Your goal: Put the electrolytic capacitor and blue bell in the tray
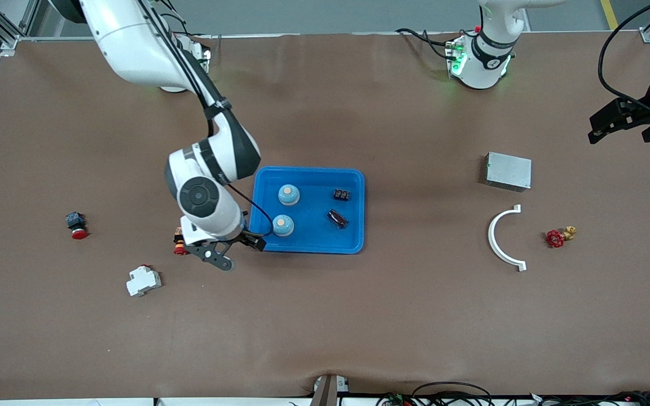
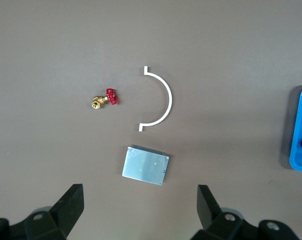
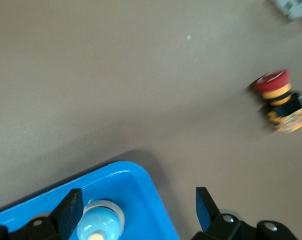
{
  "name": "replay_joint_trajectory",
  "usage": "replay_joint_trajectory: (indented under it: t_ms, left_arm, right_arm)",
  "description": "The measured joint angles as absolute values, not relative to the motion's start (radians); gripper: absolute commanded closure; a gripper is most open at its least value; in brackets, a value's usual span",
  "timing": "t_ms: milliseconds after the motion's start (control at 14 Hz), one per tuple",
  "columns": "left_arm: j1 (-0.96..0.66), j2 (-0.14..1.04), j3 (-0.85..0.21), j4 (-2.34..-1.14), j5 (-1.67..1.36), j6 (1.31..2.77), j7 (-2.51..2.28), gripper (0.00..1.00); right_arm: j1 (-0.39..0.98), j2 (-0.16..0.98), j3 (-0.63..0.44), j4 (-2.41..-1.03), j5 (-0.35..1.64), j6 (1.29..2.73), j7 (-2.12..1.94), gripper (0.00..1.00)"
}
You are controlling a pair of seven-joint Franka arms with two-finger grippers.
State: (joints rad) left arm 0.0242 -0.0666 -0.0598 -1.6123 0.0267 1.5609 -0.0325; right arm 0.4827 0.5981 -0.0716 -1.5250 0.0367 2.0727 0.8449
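Your right gripper (image 1: 233,252) hangs with its fingers spread and holding nothing, over the corner of the blue tray (image 1: 359,211) that lies nearest the front camera at the right arm's end of the table. From the front view you can see the whole tray at once: two blue bells, one (image 1: 283,225) close to that corner and another (image 1: 289,194) farther from the camera, plus the dark capacitor (image 1: 337,219) lying tilted on the tray floor toward the left arm's end, with a small black block (image 1: 342,195) just farther from the camera than it. So the capacitor sits well apart from your right gripper, with the nearer bell between them. The right wrist view gives you much less of the tray (image 3: 146,200); it shows only one rounded corner and a single bell (image 3: 98,224) directly under one finger (image 3: 70,210), and the capacitor is out of its frame. What it does show you clearly is a red and yellow push button (image 3: 280,102) on the bare table beside the tray, mostly hidden under the arm in the front view. Your left gripper (image 1: 618,121) waits over the left arm's end of the table, fingers (image 2: 71,202) wide apart and empty. Its wrist view looks down on a grey metal box (image 2: 146,165), a white curved bracket (image 2: 160,97) and a red-handled brass valve (image 2: 105,99).
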Motion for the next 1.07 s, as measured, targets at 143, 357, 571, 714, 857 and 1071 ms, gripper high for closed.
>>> replay_joint_trajectory:
  t_ms: [143,357,571,714,857,1071]
  left_arm:
    - [0.024,-0.067,-0.060,-1.612,0.027,1.561,-0.032,0.00]
    - [0.024,-0.067,-0.060,-1.612,0.027,1.561,-0.032,0.00]
    - [0.024,-0.067,-0.060,-1.612,0.027,1.560,-0.032,0.00]
    - [0.024,-0.067,-0.060,-1.613,0.027,1.560,-0.032,0.00]
    - [0.024,-0.067,-0.061,-1.613,0.027,1.560,-0.032,0.00]
    - [0.024,-0.067,-0.061,-1.613,0.027,1.559,-0.032,0.00]
  right_arm:
    - [0.450,0.550,-0.073,-1.524,0.036,2.019,0.778,0.00]
    - [0.405,0.474,-0.075,-1.523,0.035,1.926,0.685,0.00]
    - [0.344,0.412,-0.076,-1.523,0.035,1.856,0.566,0.00]
    - [0.299,0.379,-0.076,-1.523,0.034,1.825,0.479,0.00]
    - [0.255,0.349,-0.076,-1.524,0.033,1.796,0.361,0.00]
    - [0.183,0.295,-0.077,-1.523,0.033,1.751,0.178,0.00]
